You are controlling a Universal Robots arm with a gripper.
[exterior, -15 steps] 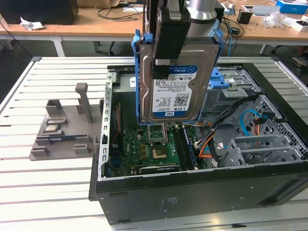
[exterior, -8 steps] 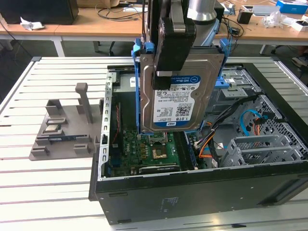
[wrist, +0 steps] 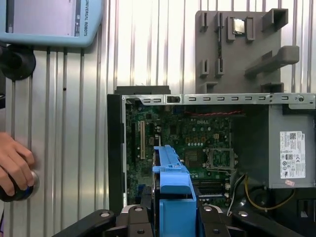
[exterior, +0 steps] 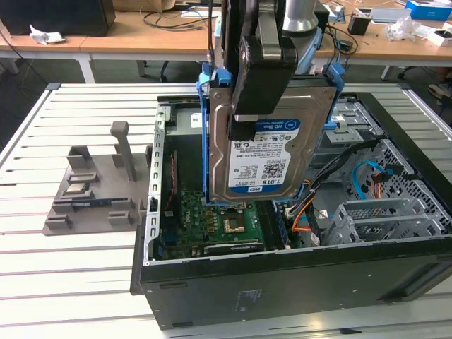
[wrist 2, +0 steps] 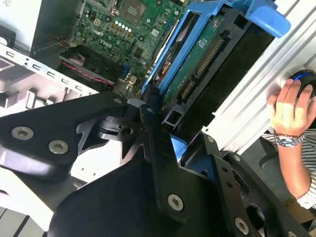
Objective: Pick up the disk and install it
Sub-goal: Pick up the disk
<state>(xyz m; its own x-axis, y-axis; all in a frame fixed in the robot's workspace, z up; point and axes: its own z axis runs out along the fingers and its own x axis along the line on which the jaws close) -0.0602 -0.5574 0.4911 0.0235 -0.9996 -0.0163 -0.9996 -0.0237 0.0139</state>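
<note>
The gripper [exterior: 248,116] is clamped on the top edge of the disk [exterior: 272,155], one black finger lying down the labelled face, and holds it upright on edge with its blue carrier frame at both sides. The disk hangs over the open computer case [exterior: 282,286], above the green motherboard [exterior: 201,212] and its processor socket [exterior: 236,224]; whether its lower edge lies below the case rim cannot be told. Inside the case, toward the exterior view's right, sit a silver drive cage [exterior: 381,215] and loose blue and orange cables [exterior: 367,171]. In the first wrist view a grey power supply [wrist: 291,148] fills one corner. Beside the case on the slatted table [exterior: 70,275], a grey fixture tray [exterior: 99,173] holds a small square chip [exterior: 78,189] in one recess. A person's hand [wrist: 15,165] rests on a round knob [wrist 2: 302,77] on the table
</note>
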